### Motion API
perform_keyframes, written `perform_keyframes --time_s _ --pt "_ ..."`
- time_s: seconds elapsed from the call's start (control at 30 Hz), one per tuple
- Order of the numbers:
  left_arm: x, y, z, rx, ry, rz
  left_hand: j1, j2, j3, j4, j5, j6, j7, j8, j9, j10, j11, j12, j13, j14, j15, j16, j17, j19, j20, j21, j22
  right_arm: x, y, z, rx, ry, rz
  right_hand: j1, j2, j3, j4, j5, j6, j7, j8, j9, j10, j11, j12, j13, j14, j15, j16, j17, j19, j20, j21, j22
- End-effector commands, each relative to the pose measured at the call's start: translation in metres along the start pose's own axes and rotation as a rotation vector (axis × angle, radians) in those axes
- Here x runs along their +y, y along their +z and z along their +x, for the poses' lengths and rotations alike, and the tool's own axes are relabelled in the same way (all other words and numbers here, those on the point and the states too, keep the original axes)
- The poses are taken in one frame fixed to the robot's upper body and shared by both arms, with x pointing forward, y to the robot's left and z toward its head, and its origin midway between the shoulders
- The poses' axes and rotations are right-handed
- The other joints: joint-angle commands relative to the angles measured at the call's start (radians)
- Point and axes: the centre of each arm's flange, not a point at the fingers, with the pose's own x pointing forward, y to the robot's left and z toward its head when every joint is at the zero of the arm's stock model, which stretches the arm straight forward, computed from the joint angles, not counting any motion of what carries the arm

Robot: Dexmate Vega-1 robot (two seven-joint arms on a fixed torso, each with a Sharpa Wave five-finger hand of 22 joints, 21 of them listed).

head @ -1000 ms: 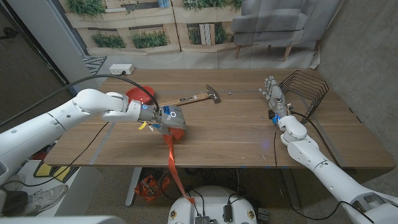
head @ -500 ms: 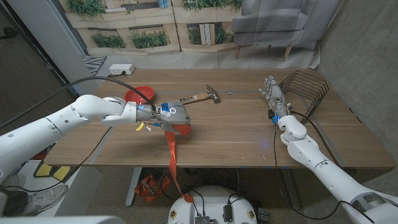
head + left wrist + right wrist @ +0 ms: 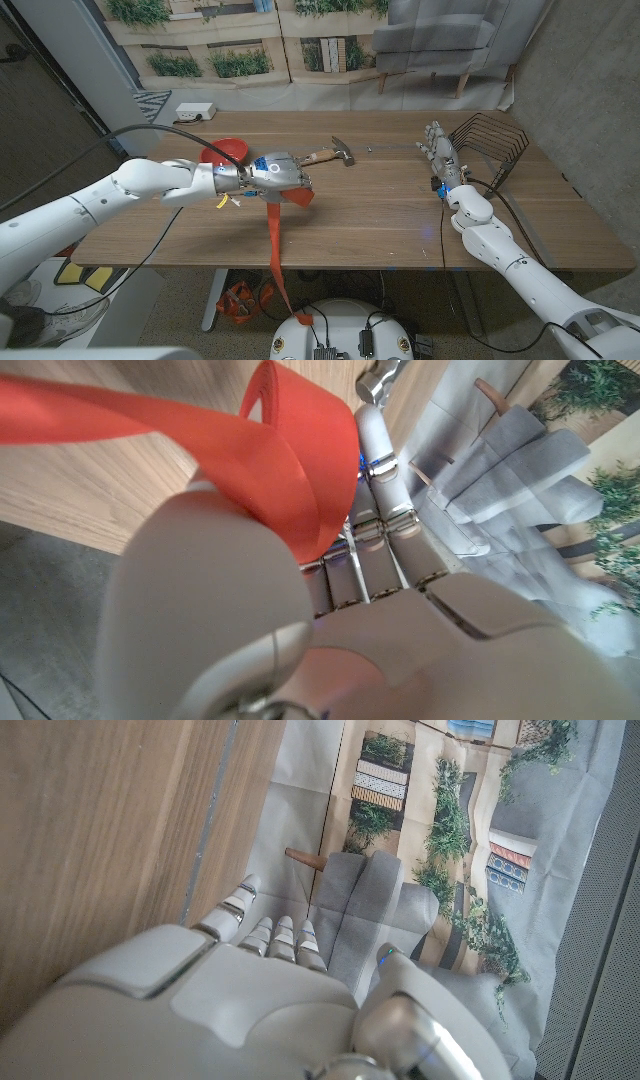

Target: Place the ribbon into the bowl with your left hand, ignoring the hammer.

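Note:
My left hand (image 3: 277, 172) holds one end of a long orange-red ribbon (image 3: 272, 238) just above the table, near the handle of the hammer (image 3: 330, 153). From the hand the ribbon runs down across the table and over its front edge. In the left wrist view a loop of ribbon (image 3: 268, 448) curls over my left hand (image 3: 340, 620), with the hammer's head (image 3: 375, 374) beyond the fingers. The red bowl (image 3: 229, 150) stands behind my left forearm, partly hidden by it. My right hand (image 3: 441, 152) stands at the table's right with fingers apart and holds nothing.
A black wire rack (image 3: 492, 140) stands at the far right, close beside my right hand. The wooden table (image 3: 380, 220) stretches between the two arms. The right wrist view looks past my right hand (image 3: 270, 1005) at the backdrop behind the table.
My left hand has carried the ribbon's end away from the front edge toward the hammer's handle and lifted it a little. The right arm has stayed still.

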Motion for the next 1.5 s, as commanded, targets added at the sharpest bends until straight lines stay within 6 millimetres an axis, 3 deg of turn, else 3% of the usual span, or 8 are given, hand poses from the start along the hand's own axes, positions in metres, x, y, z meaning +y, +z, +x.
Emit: perform_keyframes --time_s 0.03,0.8,1.5 --pt "0.009 -0.006 -0.004 0.114 0.144 -0.049 0.066 0.056 0.023 0.029 0.004 0.106 -0.013 0.084 0.047 0.062 -0.053 0.008 0.202 0.236 -0.261 0.013 0.280 0.018 -0.037 0.015 0.002 0.000 0.001 -0.003 -0.003 0.001 -0.005 -0.008 0.003 0.008 -0.001 -0.005 0.000 0.003 0.002 0.006 0.006 -0.003 0.003 0.005 0.005 -0.002 0.004 0.003 0.009 -0.002 0.004 0.004" --pt "0.012 -0.007 -0.031 0.376 0.295 -0.153 0.070 0.049 0.022 0.029 0.004 0.113 -0.007 0.083 0.052 0.076 -0.056 0.009 0.238 0.254 -0.260 0.016 0.299 0.022 -0.038 0.056 -0.002 0.008 0.009 -0.001 -0.014 0.031 -0.024 -0.009 0.002 0.009 -0.002 -0.005 0.001 0.003 0.003 0.006 0.006 -0.003 0.004 0.005 0.006 -0.001 0.004 0.003 0.010 -0.003 0.004 0.004" --pt "0.003 -0.022 -0.054 0.620 0.425 -0.336 0.070 0.045 0.022 0.030 0.004 0.120 -0.004 0.082 0.055 0.083 -0.056 0.005 0.264 0.262 -0.260 0.014 0.312 0.018 -0.042 0.088 -0.008 0.013 0.013 0.002 -0.014 0.047 -0.038 -0.010 0.002 0.011 -0.002 -0.006 0.000 0.002 0.002 0.006 0.006 -0.005 0.003 0.005 0.006 -0.001 0.004 0.003 0.010 -0.004 0.004 0.004"
